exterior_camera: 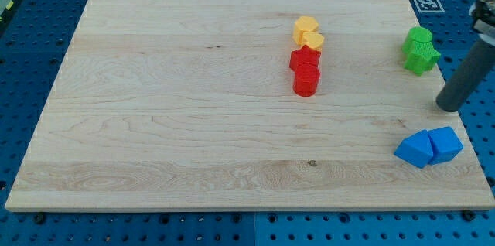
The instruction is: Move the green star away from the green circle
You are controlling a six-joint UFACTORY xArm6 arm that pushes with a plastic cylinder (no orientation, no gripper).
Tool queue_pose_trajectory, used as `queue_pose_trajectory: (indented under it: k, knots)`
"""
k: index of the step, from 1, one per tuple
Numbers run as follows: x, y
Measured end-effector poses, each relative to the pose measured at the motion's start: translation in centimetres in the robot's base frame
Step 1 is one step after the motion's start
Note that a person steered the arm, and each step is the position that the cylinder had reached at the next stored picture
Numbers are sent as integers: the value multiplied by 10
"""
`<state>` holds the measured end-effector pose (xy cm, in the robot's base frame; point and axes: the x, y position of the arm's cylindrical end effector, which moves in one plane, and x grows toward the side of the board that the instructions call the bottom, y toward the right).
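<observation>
Two green blocks touch each other near the board's right edge. The upper one point(418, 39) looks rounded, like the green circle. The lower one point(422, 59) has points, like the green star. My tip point(446, 107) rests on the board below and to the right of the green pair, a short gap from the star. The dark rod slants up toward the view's right edge.
Two yellow blocks point(308, 32) and two red blocks point(305, 70) form a touching column at the upper middle. Two blue blocks point(429, 147) touch each other at the lower right, just below my tip. The board's right edge point(456, 99) is close to the tip.
</observation>
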<state>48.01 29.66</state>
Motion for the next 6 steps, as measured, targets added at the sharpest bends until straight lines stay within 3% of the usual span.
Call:
queue_pose_trajectory:
  k: [2, 4, 6]
  knots:
    - [-23, 48]
    - [-115, 42]
    - [-113, -1]
